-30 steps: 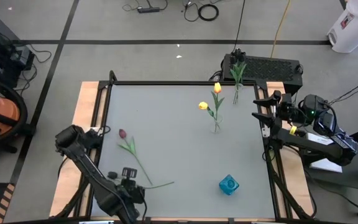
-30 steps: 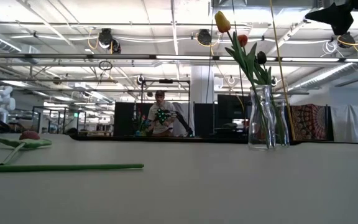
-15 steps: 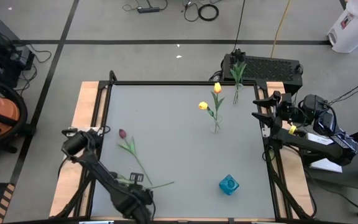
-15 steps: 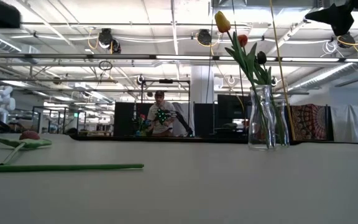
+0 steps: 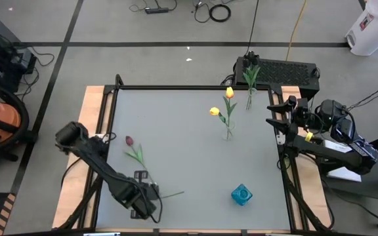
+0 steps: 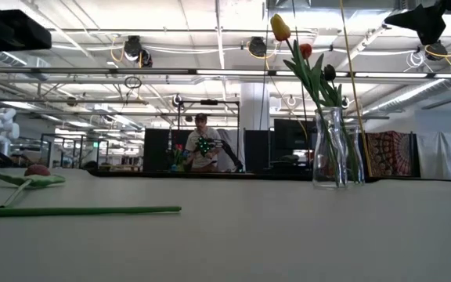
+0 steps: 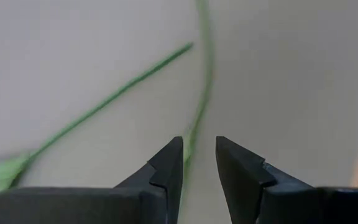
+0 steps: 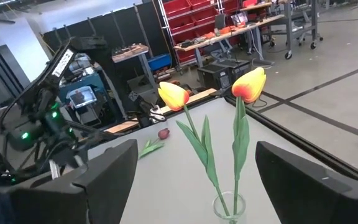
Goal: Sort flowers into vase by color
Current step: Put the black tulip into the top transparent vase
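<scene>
Left end effector (image 5: 144,195): released, over other stem beside red tulip's (image 5: 143,166) near counter (image 5: 189,157) front edge.
Right end effector (image 5: 273,113): released, off counter's right edge.
Counter middle: bare.

Overhead, table-level, two wrist views, table (image 5: 189,151) shared

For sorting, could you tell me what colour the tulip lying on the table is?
Pinkish red head, green stem; clearest in the high view.
</scene>
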`<state>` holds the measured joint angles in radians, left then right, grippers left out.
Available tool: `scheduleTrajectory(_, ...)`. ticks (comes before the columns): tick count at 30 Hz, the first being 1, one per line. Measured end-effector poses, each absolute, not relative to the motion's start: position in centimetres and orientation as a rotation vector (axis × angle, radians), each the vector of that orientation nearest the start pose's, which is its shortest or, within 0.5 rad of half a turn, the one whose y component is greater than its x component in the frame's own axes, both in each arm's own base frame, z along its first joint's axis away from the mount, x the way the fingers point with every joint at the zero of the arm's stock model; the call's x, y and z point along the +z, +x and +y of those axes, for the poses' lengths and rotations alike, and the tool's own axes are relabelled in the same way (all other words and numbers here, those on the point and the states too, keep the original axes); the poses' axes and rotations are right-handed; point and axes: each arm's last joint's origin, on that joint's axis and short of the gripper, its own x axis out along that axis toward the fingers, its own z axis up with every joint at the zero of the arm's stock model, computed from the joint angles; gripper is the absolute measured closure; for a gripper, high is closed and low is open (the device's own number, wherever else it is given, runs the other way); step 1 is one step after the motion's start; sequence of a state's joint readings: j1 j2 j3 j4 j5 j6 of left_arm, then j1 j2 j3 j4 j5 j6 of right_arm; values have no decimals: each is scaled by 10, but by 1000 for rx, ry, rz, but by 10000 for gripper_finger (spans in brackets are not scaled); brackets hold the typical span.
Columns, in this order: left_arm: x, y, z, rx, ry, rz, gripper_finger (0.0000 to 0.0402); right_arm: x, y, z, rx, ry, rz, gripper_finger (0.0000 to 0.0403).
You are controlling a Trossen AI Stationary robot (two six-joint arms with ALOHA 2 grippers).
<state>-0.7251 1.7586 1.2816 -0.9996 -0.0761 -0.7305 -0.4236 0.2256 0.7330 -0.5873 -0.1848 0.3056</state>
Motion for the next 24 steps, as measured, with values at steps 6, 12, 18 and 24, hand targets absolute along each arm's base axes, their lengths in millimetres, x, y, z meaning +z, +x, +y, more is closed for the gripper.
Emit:
scheduleTrajectory(6,244,235,-192,18,-125,1366,300,327,42,-13,-248,322,39,85)
scheduleTrajectory(12,271,233,-171,15,-204,1276,300,327,42,-13,-248,321,39,85)
scheduleTrajectory(18,275,239,-159,46,-121,1212,300,327,42,-13,-248,321,39,85)
scheduleTrajectory(24,275,245,-149,51,-70,1201,300,327,42,-13,-248,321,39,85)
